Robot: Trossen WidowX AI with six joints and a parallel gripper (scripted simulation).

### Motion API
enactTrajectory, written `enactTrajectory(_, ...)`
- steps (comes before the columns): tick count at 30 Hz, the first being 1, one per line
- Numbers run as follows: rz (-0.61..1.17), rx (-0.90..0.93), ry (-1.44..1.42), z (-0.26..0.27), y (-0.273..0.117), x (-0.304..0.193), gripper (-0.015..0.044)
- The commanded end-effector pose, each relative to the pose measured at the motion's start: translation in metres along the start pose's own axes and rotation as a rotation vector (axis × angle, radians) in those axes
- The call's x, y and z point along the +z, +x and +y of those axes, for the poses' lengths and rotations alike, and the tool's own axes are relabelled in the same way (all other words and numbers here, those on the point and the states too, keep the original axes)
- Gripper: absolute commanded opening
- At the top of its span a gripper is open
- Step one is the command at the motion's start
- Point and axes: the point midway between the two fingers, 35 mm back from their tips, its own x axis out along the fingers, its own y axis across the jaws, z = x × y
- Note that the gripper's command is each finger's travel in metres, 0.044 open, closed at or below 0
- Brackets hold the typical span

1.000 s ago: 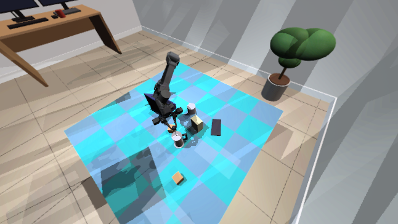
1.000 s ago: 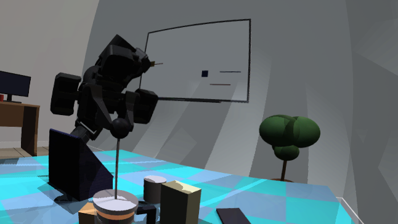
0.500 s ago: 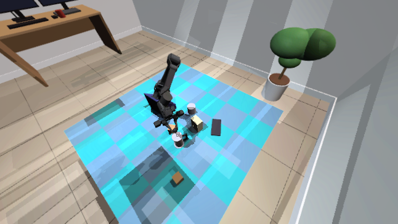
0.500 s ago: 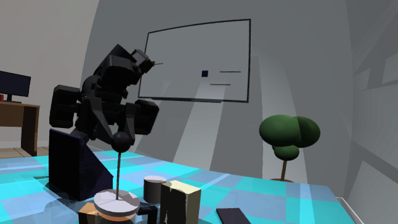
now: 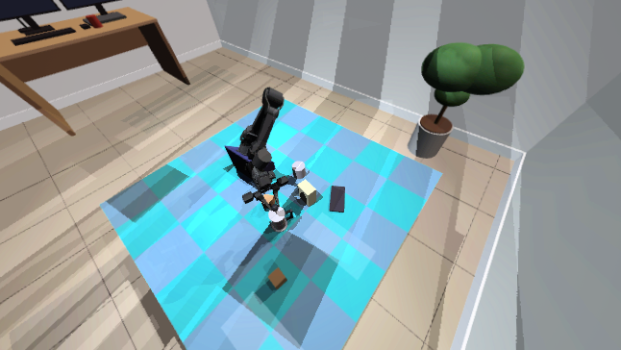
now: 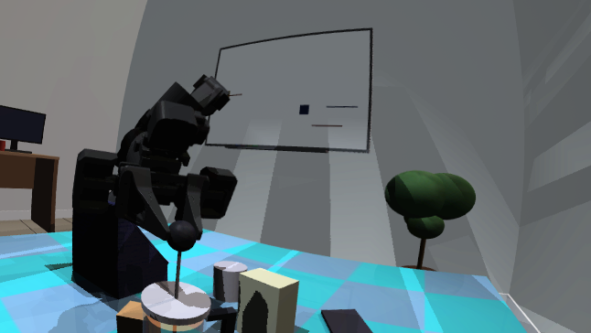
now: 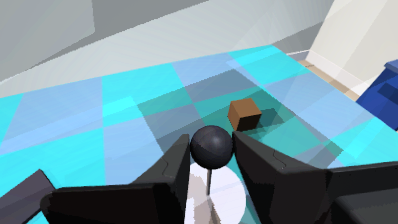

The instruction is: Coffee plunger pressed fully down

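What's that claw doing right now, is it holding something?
Claw: closed on the black plunger knob of the coffee press.

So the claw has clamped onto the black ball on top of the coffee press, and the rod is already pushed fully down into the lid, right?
Partly. The gripper is shut on the black plunger knob, but the plunger is not fully down: the exterior view shows a stretch of rod still standing between the knob and the lid of the coffee press.

text: none legible | labels: none | whiteboard: unreadable marks only
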Motion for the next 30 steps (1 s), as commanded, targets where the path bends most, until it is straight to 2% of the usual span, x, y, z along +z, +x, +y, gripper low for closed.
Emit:
enactTrajectory(1, 0.079, 0.000, 0.028, 0.000, 0.009, -0.034, 0.0116)
enactTrajectory(30, 0.078, 0.003, 0.027, 0.001, 0.025, -0.029, 0.0116)
